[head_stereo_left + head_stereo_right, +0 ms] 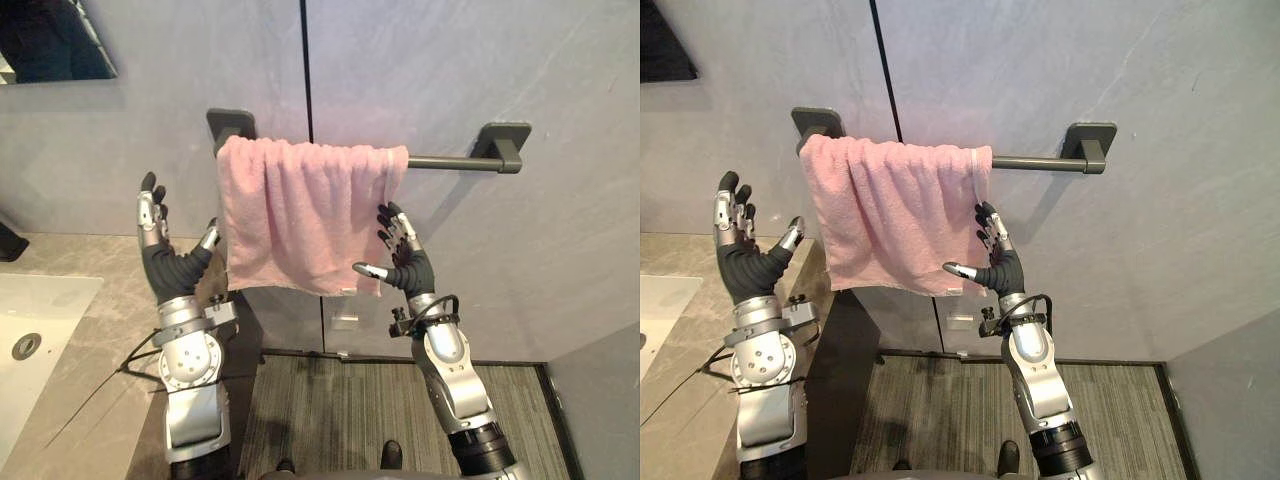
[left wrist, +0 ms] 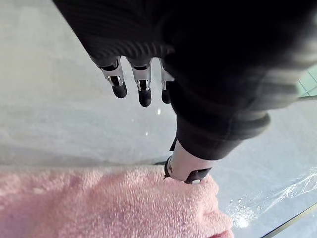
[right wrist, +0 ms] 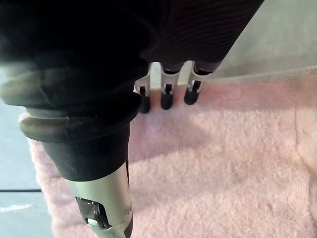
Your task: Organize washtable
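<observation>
A grey panelled wall (image 1: 450, 60) takes up most of the head views, with a pale stone surface (image 1: 100, 330) in the lower left that holds a white sink (image 1: 40, 300), and a striped floor (image 1: 340, 400) along the bottom centre. Near the upper centre a dark towel bar (image 1: 450, 162) runs across the wall. A pink towel (image 1: 300, 215) is draped over the bar's left part, bunched in folds, with its lower edge hanging mid-frame. The left hand (image 1: 165, 260) is raised just beside the towel's left edge. It is released, with the fingers straight and pointing up and the thumb spread toward the cloth. In the left wrist view the thumb tip sits right at the towel's edge, though contact cannot be told. The right hand (image 1: 405, 262) is raised at the towel's lower right corner, also released and grasping nothing. Its straight fingers (image 3: 167, 99) reach to the cloth and its thumb juts out just above the hem.
</observation>
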You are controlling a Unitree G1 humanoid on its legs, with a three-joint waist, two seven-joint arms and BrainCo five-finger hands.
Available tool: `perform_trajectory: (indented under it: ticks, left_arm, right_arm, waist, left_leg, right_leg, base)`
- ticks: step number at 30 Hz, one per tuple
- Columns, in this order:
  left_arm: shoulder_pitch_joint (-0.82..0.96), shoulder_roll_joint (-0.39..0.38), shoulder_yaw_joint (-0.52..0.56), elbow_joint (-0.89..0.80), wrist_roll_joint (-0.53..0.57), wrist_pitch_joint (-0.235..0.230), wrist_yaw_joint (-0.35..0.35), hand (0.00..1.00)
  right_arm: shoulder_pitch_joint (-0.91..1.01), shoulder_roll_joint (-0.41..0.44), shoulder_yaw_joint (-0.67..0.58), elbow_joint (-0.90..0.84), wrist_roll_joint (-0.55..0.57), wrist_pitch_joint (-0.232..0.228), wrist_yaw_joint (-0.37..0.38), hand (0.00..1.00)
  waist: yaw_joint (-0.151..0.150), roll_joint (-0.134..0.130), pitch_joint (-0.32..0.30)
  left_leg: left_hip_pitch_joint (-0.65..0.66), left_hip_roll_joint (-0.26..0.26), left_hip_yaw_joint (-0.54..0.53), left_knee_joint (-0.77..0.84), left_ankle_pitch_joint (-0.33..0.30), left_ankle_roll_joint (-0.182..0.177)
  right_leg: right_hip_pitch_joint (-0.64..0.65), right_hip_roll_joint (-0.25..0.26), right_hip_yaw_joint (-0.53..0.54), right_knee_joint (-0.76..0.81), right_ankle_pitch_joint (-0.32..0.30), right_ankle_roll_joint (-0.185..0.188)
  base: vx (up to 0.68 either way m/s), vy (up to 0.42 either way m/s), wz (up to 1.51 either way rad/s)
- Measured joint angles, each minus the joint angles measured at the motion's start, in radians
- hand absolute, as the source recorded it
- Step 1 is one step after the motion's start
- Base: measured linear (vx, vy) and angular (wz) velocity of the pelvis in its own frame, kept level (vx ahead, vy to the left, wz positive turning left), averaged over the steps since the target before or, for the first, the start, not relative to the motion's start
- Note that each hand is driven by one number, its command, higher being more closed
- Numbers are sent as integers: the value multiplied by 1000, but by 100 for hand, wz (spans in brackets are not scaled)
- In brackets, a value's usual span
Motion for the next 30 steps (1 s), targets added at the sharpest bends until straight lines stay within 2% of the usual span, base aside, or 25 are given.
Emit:
perform_trajectory:
  ticks: [6, 7, 11, 13, 14, 19, 23, 30]
  left_arm:
    - [-89, 16, -33, 77, 0, 10, -4, 0]
    - [-98, 16, -42, 84, 0, 12, -3, 100]
    - [-122, 15, -52, 116, -3, 19, 1, 100]
    - [-125, 14, -63, 118, -31, 22, 4, 100]
    - [-125, 13, -64, 118, -40, 22, 7, 100]
    - [-125, 9, -65, 119, -103, 22, 15, 100]
    - [-125, 8, -77, 124, -109, 22, 15, 100]
    - [-125, 1, -94, 134, -109, 20, 20, 100]
  right_arm:
    - [-70, 20, 5, 36, 62, 0, -15, 0]
    - [-78, 27, 10, 36, 89, -1, -17, 0]
    - [-103, 41, 24, 36, 169, -13, -17, 0]
    - [-115, 50, 38, 36, 219, -36, -16, 0]
    - [-116, 52, 43, 35, 238, -39, -16, 100]
    - [-116, 77, 52, 33, 311, -54, -16, 100]
    - [-117, 84, 58, 17, 321, -76, -16, 100]
    - [-118, 84, 62, -15, 320, -81, -16, 100]
  waist:
    - [-1, 1, 1]
    - [1, 1, 1]
    - [0, 4, 14]
    - [1, 4, 23]
    - [1, 4, 23]
    - [2, 4, 23]
    - [2, 4, 23]
    - [1, 5, 41]
  left_leg:
    - [-14, -1, 0, -2, 0, 0]
    - [-19, -1, -1, -2, 2, 0]
    - [-20, 0, 1, -2, 2, 0]
    - [-20, 0, 6, -3, 2, 0]
    - [-20, 0, 10, -5, 2, 0]
    - [-10, 1, 25, -16, 2, -1]
    - [-5, 0, 26, -20, 2, -1]
    - [13, 1, 28, -21, 2, -1]
  right_leg:
    - [-18, 0, 5, 0, 4, -5]
    - [-23, 0, 5, 0, 4, -5]
    - [-24, 2, 7, 0, 5, -6]
    - [-28, 3, 13, 0, 6, -7]
    - [-30, 4, 16, 0, 7, -7]
    - [-33, 7, 27, 0, 7, -7]
    - [-31, 7, 28, 0, 7, -7]
    - [-14, 7, 28, 0, 7, -7]
  base:
    - [-25, -15, -2]
    - [-37, -31, 0]
    - [-7, -5, -1]
    - [-28, -20, -7]
    - [-18, -18, -9]
    - [-9, -15, -6]
    - [-3, -4, -1]
    - [-11, -6, 0]
